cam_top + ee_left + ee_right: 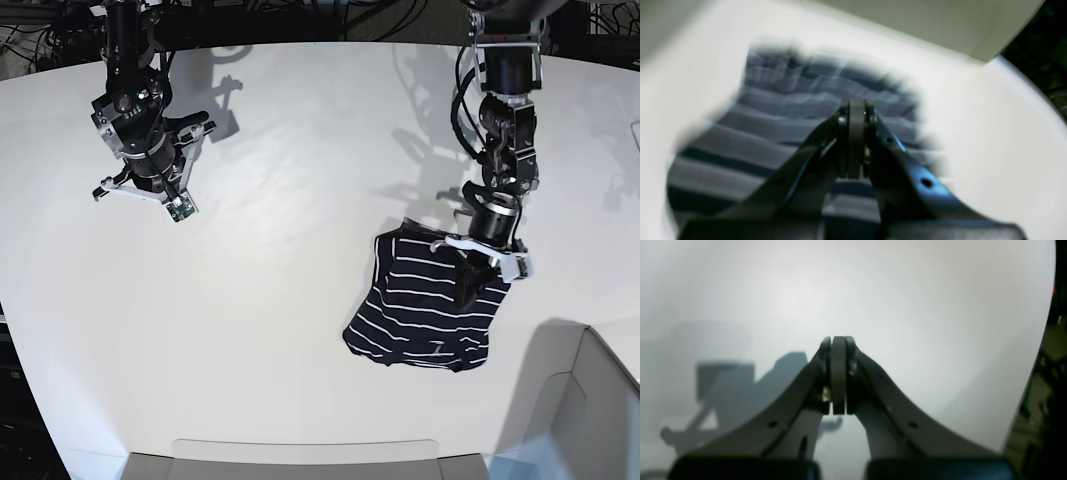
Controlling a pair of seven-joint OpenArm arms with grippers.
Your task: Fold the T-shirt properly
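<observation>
The T-shirt [420, 310] is dark navy with thin white stripes and lies bunched in a rough square on the white table [280, 300], right of centre. In the left wrist view it [773, 133] is blurred and fills the area under the fingers. My left gripper [468, 292] hangs over the shirt's upper right part; its jaws [857, 110] are shut and I see no fabric between them. My right gripper [165, 185] is far away at the upper left, shut and empty [838, 343] above bare table.
A pale open box [590, 400] stands at the front right, close to the shirt; it also shows in the left wrist view [923, 20]. A low grey tray edge [300, 455] runs along the front. The table's curved edge [1040, 356] is near the right gripper.
</observation>
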